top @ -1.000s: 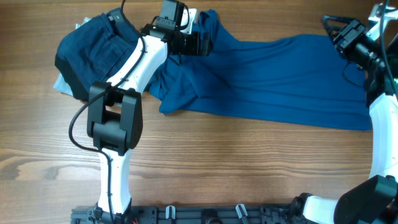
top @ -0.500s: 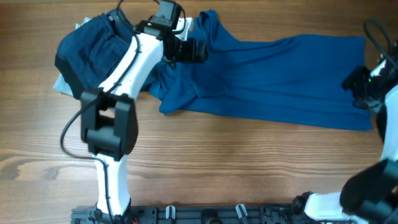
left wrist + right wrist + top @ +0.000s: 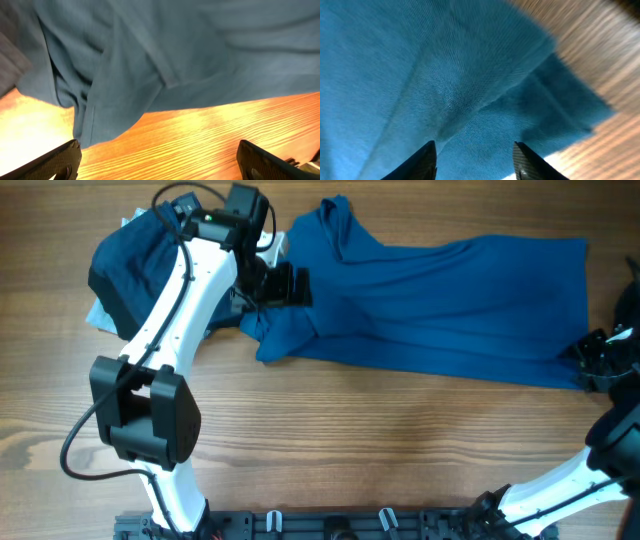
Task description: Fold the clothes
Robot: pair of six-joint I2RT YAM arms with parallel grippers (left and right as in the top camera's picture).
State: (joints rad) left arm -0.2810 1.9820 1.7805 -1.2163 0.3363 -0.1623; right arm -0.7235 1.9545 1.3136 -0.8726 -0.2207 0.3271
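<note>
Left claw [image 3: 300, 284]: jaws spread full, nothing between them. The cobalt-blue shirt [image 3: 430, 300] lies under and ahead of it, collar end nearest. In the left wrist view its crumpled edge hangs just beyond my fingers [image 3: 60, 157], with bare wood directly below the left claw [image 3: 160, 162].

Right claw [image 3: 598, 362]: over the shirt's hem corner, well apart from the left claw. Jaws part-way apart. Cloth fills the gap and a raised fold runs toward it (I cannot tell whether it is pinched or merely underneath).

Behind the left claw, past its arm: a dark denim garment [image 3: 140, 255], a pale blue piece [image 3: 100, 317] peeking out at its edge.

Surface: wood-grain tabletop [image 3: 400, 440], with a black rail [image 3: 330, 525] along the side where both arm bases sit.

View notes: only the overhead shows the shirt's full spread between both claws. The left wrist alone shows a stitched seam [image 3: 167, 82]. The right wrist alone shows the knit weave [image 3: 445, 75] and the corner ending on wood ahead of the right claw [image 3: 475, 160].
</note>
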